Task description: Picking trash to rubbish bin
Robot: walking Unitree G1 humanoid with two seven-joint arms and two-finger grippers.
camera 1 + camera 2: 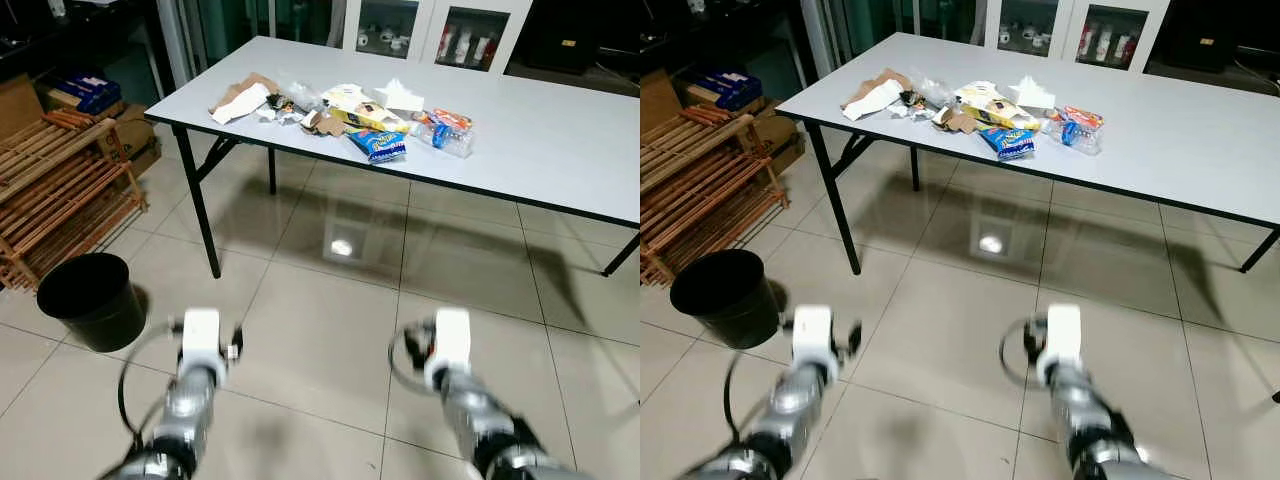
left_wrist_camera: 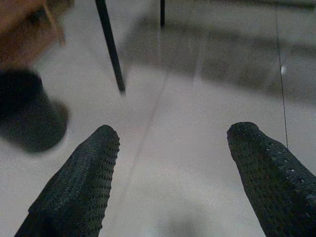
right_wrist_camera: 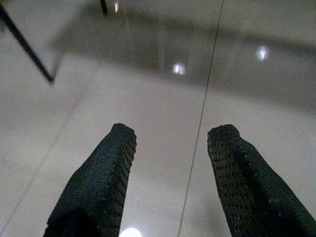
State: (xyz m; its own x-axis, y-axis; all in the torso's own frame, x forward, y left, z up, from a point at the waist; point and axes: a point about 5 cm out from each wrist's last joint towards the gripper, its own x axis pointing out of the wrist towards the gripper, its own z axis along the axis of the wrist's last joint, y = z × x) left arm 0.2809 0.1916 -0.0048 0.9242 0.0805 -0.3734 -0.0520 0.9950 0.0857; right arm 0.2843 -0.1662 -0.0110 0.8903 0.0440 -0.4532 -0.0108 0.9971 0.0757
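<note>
Standing far across the tiled floor, a long grey folding worktop point(image 1: 560, 130) carries a heap of crumpled wrappers and paper trash point(image 1: 345, 112); a black round plastic bin point(image 1: 92, 300) sits near left; left pincer point(image 2: 173, 143) and right pincer point(image 3: 170, 143) hang wide, holding nothing.

Two silver, ribbed arms are seen, each capped by a white block and looped by a black cable. The left pincer point(image 2: 170, 136) and right pincer point(image 3: 171, 136) are formed of long black fingers with a dotted texture.
</note>
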